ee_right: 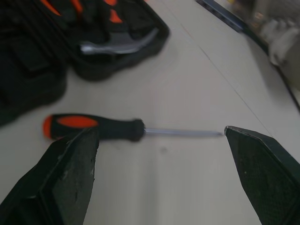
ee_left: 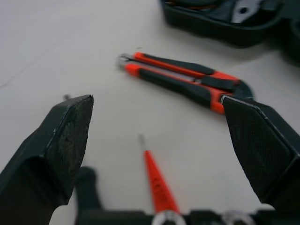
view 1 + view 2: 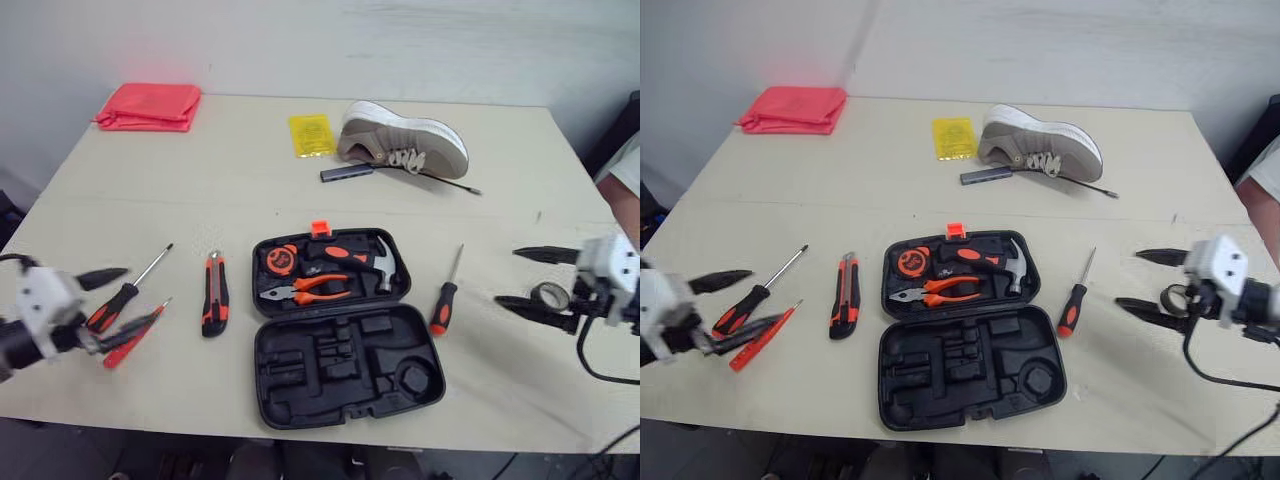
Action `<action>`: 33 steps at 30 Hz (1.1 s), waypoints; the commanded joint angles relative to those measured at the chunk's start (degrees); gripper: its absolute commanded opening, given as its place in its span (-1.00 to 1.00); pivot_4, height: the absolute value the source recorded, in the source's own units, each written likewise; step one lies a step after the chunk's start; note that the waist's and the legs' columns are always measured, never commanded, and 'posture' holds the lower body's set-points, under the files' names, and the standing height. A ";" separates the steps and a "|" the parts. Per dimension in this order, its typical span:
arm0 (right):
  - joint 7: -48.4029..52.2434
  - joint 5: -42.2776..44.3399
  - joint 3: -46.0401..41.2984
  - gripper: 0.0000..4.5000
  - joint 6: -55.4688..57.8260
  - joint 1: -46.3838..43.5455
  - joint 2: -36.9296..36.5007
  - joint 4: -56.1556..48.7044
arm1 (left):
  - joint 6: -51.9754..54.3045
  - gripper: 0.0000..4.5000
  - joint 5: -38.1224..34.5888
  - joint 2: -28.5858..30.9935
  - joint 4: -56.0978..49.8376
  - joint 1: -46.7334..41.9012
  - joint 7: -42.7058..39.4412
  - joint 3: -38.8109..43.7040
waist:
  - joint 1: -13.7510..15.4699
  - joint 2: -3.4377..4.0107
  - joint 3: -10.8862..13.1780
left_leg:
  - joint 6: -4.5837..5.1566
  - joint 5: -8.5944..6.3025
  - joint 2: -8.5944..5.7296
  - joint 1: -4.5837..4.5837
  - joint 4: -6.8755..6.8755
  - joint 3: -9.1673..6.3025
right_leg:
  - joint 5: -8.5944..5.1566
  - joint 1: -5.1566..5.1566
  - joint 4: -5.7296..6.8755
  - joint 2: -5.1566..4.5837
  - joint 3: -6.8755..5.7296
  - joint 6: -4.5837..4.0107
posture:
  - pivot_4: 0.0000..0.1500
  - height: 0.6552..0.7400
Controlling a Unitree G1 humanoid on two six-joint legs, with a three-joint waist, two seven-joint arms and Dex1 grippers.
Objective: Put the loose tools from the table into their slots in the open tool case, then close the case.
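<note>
My left claw point(image 3: 140, 295) hangs low at the worktop's point(image 3: 240, 190) 8 o'clock corner, spread wide and holding nothing. Two loose tools lie in its gap. One is a black-and-red screwdriver point(image 3: 115, 305) with its shaft pointing to 1 o'clock. The other is a slim red screwdriver point(image 2: 157, 180), just beside it at its 5 o'clock. My fingers touch neither one. Far off at the worktop's 11 o'clock lies a folded red cloth point(image 3: 150, 105).

At 3 o'clock from the left claw lies the utility knife point(image 3: 214, 295), lengthwise from 12 to 6. The tool case point(image 3: 345, 375) lies just beside it at its 3 o'clock. The case is open and flat at the middle of the near edge, with an orange latch point(image 3: 320, 228) at its 12 o'clock. Its far half holds a tape measure point(image 3: 281, 260), pliers point(image 3: 310, 290) and a hammer point(image 3: 365, 260). Its near half shows moulded slots.

At 12 o'clock from the case, well apart, lie a yellow card point(image 3: 311, 135), a grey bar point(image 3: 345, 173) and a sneaker point(image 3: 400, 140).

A third screwdriver point(image 3: 444, 300) lies near the case at its 3 o'clock, tip toward 12. My right claw point(image 3: 506, 276) hangs at 3 o'clock from that tool, spread wide and carrying nothing. A person's sleeve point(image 3: 625, 170) shows at the worktop's 2 o'clock edge.
</note>
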 commanded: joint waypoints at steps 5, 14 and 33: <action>2.09 -5.69 8.55 -0.54 -0.61 -5.78 2.31 -2.85 | 3.84 0.01 3.91 -3.59 -9.23 0.03 4.95 -7.46 | 1.00 0.00 0.00 | 0.02 -0.01 0.00 -0.09 0.11 -0.02 | 0.00 -0.03 -0.06 0.07 -0.03 0.00 | 1.00 1.00; 1.08 -15.38 16.89 -1.00 -5.13 -12.90 6.83 1.98 | 9.03 -0.98 10.29 -6.06 -9.48 -5.30 10.06 -18.05 | 1.57 0.01 0.00 | 0.25 -0.16 -0.02 -0.17 0.32 -0.01 | 0.01 -0.05 -0.03 0.20 -0.04 0.01 | 1.00 1.00; -0.85 -24.44 22.89 -1.00 -8.77 -16.19 11.55 5.14 | 18.35 -0.98 16.04 -13.07 -5.17 -20.73 13.04 -33.87 | 1.68 0.04 -0.02 | 0.36 -0.32 -0.07 -0.96 1.31 0.15 | 0.19 -0.59 0.20 0.26 0.12 0.36 | 1.00 1.00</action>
